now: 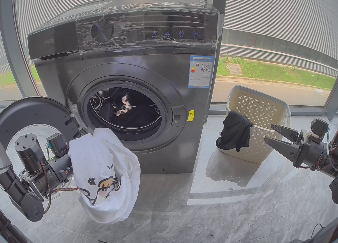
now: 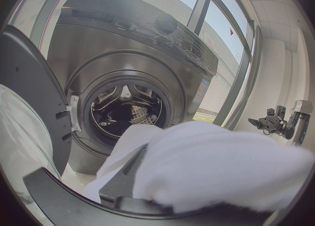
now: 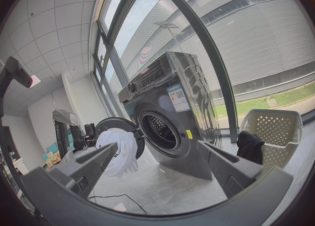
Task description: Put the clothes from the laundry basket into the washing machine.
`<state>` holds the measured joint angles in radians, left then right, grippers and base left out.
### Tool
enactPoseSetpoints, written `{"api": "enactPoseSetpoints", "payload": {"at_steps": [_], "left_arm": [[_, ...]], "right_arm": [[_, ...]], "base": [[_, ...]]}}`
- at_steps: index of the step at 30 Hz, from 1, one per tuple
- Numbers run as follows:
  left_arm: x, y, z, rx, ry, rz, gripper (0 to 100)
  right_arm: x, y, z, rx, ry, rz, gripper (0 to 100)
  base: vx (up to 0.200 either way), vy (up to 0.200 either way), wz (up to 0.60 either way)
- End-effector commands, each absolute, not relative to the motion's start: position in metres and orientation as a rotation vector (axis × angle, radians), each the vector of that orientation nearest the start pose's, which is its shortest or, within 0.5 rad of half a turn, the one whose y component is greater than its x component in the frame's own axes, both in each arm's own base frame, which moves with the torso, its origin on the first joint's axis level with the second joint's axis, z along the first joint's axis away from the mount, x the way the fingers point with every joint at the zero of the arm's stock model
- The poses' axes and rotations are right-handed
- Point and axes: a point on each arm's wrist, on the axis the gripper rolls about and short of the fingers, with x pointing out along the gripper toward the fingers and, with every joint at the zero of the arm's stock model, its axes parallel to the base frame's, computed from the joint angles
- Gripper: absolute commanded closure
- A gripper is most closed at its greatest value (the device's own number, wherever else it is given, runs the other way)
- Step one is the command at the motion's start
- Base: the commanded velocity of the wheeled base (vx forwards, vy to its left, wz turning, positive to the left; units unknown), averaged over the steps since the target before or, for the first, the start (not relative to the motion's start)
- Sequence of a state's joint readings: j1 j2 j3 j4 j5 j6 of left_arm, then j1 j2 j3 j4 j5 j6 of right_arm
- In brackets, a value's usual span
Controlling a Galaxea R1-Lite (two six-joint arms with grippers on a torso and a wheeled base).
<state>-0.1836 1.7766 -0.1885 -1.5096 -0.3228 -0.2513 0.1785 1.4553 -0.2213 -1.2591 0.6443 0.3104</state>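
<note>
My left gripper (image 1: pixel 75 159) is shut on a white printed shirt (image 1: pixel 104 175), which hangs just below and in front of the washing machine's open drum (image 1: pixel 125 113). The shirt (image 2: pixel 210 164) drapes over my left fingers (image 2: pixel 123 179), and it shows again as a white bundle (image 3: pixel 123 153) in the right wrist view. Dark clothes (image 1: pixel 135 113) lie inside the drum. A black garment (image 1: pixel 235 131) hangs over the rim of the cream laundry basket (image 1: pixel 262 108). My right gripper (image 1: pixel 275 135) stands open and empty, right beside that basket.
The round machine door (image 1: pixel 31 120) is swung open to the left, close behind my left arm. The basket (image 3: pixel 279 128) sits tilted on the marble floor, to the right of the grey machine (image 3: pixel 170 112). Windows run behind both. A cable (image 3: pixel 115 198) lies on the floor.
</note>
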Motion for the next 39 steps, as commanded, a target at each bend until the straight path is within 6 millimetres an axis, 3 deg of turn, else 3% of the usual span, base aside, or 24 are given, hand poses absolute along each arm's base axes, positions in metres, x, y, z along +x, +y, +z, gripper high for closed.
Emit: {"api": "enactPoseSetpoints", "payload": {"at_steps": [1,6,18,24,32,39], "left_arm": [[0.237,-0.053,0.107,-0.251,0.147,-0.494,100],[0.246,-0.054,0.117,-0.236,0.093,-0.503,100],[0.254,-0.056,0.106,-0.200,0.130,-0.575,100],[0.269,-0.059,0.096,-0.148,0.132,-0.567,100],[0.285,-0.060,0.102,-0.137,0.080,-0.538,100],[0.321,-0.065,0.099,-0.139,0.023,-0.472,100]], "right_arm": [[0.187,0.048,0.160,0.288,0.104,0.819,0],[0.188,0.048,0.160,0.290,0.107,0.819,0],[0.187,0.048,0.159,0.291,0.110,0.818,0],[0.188,0.048,0.159,0.290,0.109,0.818,0],[0.188,0.048,0.160,0.290,0.108,0.820,0],[0.189,0.048,0.160,0.290,0.108,0.820,0]], "base": [[0.000,0.000,0.00],[0.000,0.000,0.00],[0.050,0.000,0.00],[0.100,0.000,0.00],[0.000,0.000,0.00],[0.000,0.000,0.00]]}}
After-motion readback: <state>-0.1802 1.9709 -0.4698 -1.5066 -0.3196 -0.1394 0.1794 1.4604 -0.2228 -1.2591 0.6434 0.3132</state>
